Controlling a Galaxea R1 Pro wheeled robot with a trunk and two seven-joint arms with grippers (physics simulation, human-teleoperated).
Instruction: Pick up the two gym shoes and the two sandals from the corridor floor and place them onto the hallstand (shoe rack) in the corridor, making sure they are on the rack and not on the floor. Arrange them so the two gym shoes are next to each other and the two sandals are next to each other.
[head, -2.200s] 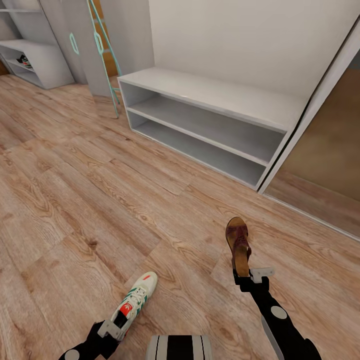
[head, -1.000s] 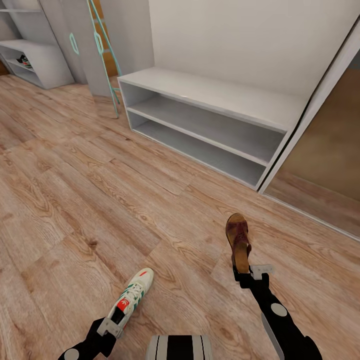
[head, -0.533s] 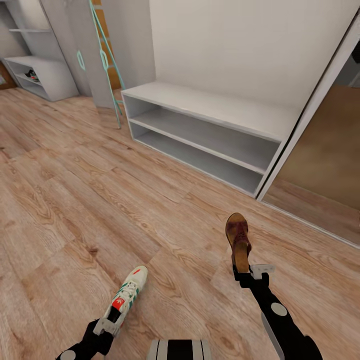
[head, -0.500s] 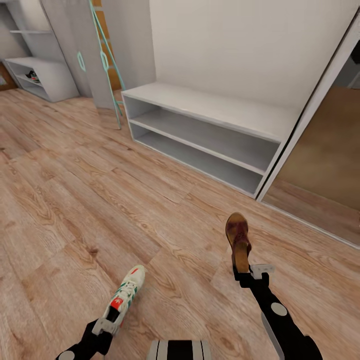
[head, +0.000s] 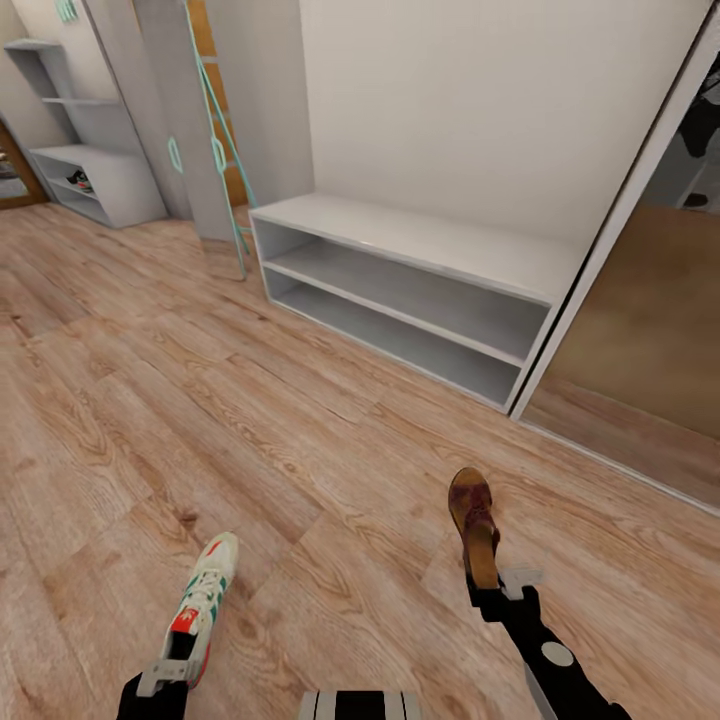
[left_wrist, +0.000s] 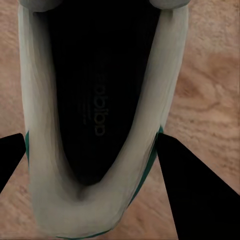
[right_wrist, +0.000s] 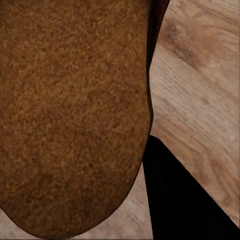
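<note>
My left gripper (head: 172, 674) is shut on the heel of a white gym shoe (head: 205, 592) with green stripes, held low over the corridor floor (head: 150, 420). In the left wrist view the shoe's heel and dark opening (left_wrist: 95, 100) sit between the black fingers (left_wrist: 200, 200). My right gripper (head: 497, 586) is shut on a brown sandal (head: 472, 522), toe pointing away from me. Its tan sole (right_wrist: 70, 110) lies beside one finger (right_wrist: 185, 200). The hallstand (head: 110, 195) stands far off at the back left, with wall shelves above and a shoe (head: 80, 182) in a tier.
A low grey two-tier bench (head: 420, 250) without upper shelves stands against the wall ahead. A mirrored sliding door (head: 640, 330) runs along the right. Tall grey cabinet panels with teal handles (head: 175, 120) stand between the bench and the hallstand. Open wood floor stretches to the left.
The camera has tilted up and turned, so the whole scene sits lower in the picture. My left arm has swung left with the gym shoe. The right arm keeps holding the sandal.
</note>
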